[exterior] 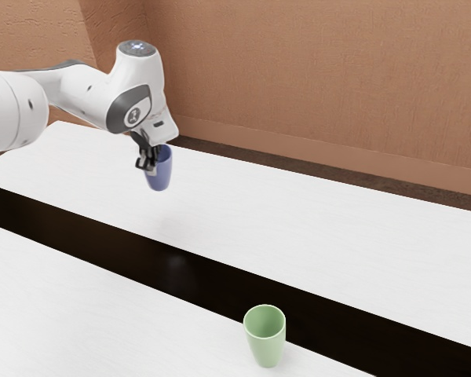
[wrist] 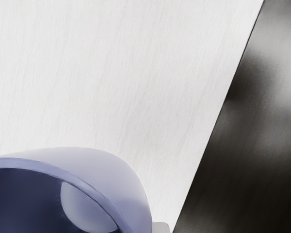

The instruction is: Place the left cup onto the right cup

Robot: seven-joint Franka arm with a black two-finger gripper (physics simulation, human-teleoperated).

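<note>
A blue cup (exterior: 160, 170) hangs in the air above the far white tabletop, at the exterior view's upper left. My black gripper (exterior: 147, 159) is shut on its rim, one finger inside and one outside. In the wrist view the same blue cup (wrist: 72, 189) looms large just under my hand, its dark inside showing. A light green cup (exterior: 264, 334) stands upright on the near white tabletop, far down toward the exterior view's lower right, well apart from the gripper.
A dark gap (exterior: 180, 271) runs diagonally between the far white tabletop (exterior: 314, 228) and the near white tabletop (exterior: 78, 314). A brown wall (exterior: 322, 71) rises behind the table. In the wrist view the dark gap (wrist: 252, 145) borders the white surface (wrist: 111, 73).
</note>
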